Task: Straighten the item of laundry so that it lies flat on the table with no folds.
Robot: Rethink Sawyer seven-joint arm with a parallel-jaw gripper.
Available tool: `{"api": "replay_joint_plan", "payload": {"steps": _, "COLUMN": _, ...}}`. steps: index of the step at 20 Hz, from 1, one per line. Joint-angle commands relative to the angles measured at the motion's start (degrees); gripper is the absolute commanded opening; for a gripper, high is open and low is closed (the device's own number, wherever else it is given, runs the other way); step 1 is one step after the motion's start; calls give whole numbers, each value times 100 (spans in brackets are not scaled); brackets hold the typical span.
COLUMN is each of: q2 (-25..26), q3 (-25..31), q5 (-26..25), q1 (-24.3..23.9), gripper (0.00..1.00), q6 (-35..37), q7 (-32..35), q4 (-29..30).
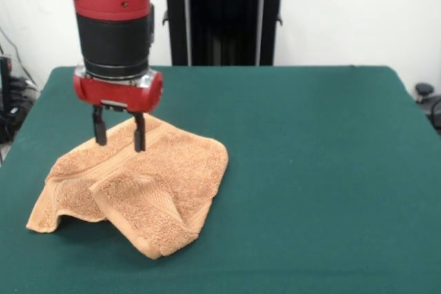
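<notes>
The orange-tan terry towel (141, 187) lies crumpled on the left part of the dark green table (317, 170), with a folded-over flap toward the front and a corner sticking out at the left. My gripper (119, 135) hangs from the red and black arm straight over the towel's far edge. Its two black fingers (139, 133) are apart, with their tips several centimetres above the towel, and nothing is held between them. No white tag shows.
The robot's black pedestal (224, 15) stands behind the table's far edge. Cables and dark equipment (10, 101) sit off the table's left side, and a dark object (427, 98) sits off its right side.
</notes>
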Motion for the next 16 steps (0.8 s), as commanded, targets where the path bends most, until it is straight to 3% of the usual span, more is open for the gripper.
{"api": "replay_joint_plan", "payload": {"steps": 1, "q2": 619, "q3": 221, "q5": -258, "q1": 393, "gripper": 100, "q6": -241, "q7": 220, "q4": 241}}
{"api": "replay_joint_plan", "payload": {"steps": 9, "q2": 1139, "q3": 6, "q5": -312, "q1": 576, "gripper": 100, "q6": -477, "q7": 424, "q4": -160}}
{"api": "replay_joint_plan", "payload": {"steps": 16, "q2": 1601, "q3": 35, "q5": -330, "q1": 418, "gripper": 100, "q6": -674, "q7": 239, "q4": -356}}
